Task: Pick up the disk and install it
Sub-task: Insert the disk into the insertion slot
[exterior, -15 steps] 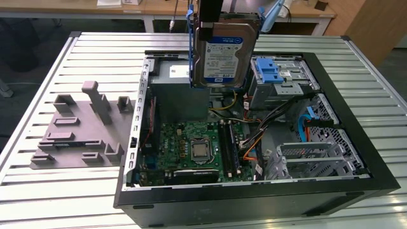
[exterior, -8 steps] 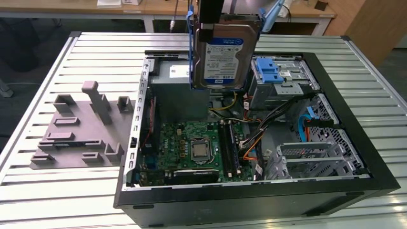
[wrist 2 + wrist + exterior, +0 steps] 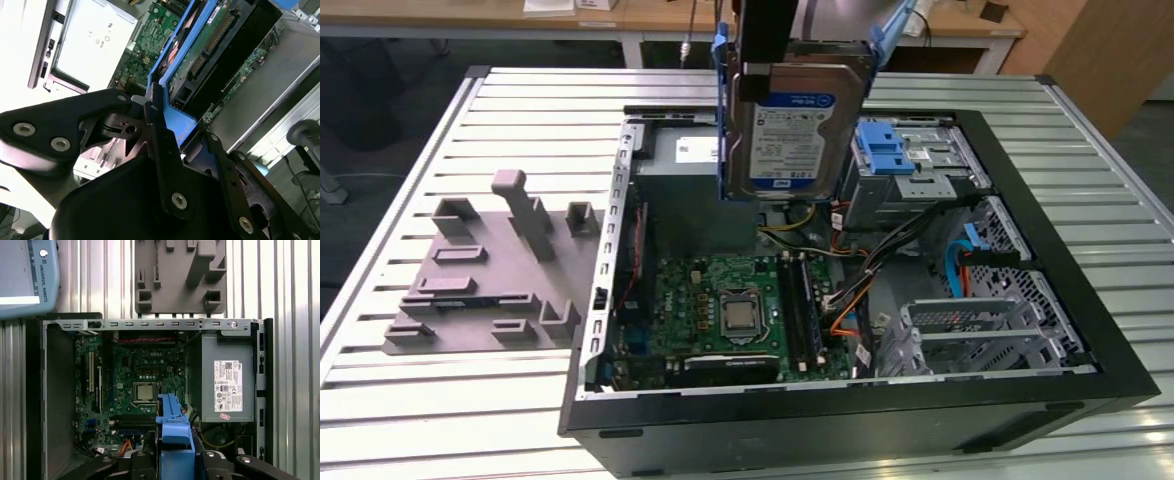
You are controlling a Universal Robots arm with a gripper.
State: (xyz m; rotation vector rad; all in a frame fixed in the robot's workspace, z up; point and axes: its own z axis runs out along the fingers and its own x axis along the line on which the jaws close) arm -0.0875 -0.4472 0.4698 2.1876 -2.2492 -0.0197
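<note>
The disk (image 3: 794,125) hangs on edge above the open computer case (image 3: 1014,300), its blue-and-white label facing the exterior view. Blue rails run along its sides. My gripper (image 3: 767,55) comes down from above and is shut on the disk's upper end. In the second wrist view my gripper (image 3: 161,122) pinches a blue rail, and the disk (image 3: 215,45) shows its green circuit board side. In the first wrist view the disk (image 3: 172,422) appears edge-on as a blue strip running out from my gripper (image 3: 175,457), over the motherboard (image 3: 142,385).
A silver cage with a blue latch (image 3: 901,150) sits in the case at the exterior view's right of the disk. The grey power supply box (image 3: 687,155) lies to its left. A grey fixture plate (image 3: 487,270) rests on the slatted table beside the case. Cables cross the case interior.
</note>
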